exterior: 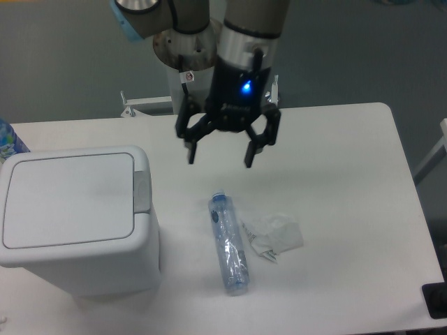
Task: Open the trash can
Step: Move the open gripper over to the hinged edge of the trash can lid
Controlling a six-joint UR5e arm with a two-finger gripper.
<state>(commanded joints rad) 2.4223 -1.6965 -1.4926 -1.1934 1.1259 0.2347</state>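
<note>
My black two-finger gripper [219, 155] hangs above the white table [335, 181] with its jaws spread wide, holding nothing and touching nothing; a blue light glows on its body. The large boxy white plastic trash can [73, 216] stands at the table's left edge, flat lid down, its grey push-button tab [142, 191] facing right. Just below me lie a clear plastic bottle with a blue cap [228, 243] and a crumpled clear wrapper [274, 234] beside it. Any print on them is too small to read.

A robotics lab: behind the black two-finger claw [219, 155], a round metal arm pedestal [190, 49] is bolted beside the plain white rectangular surface [335, 160], backed by bare grey flooring [63, 63].
</note>
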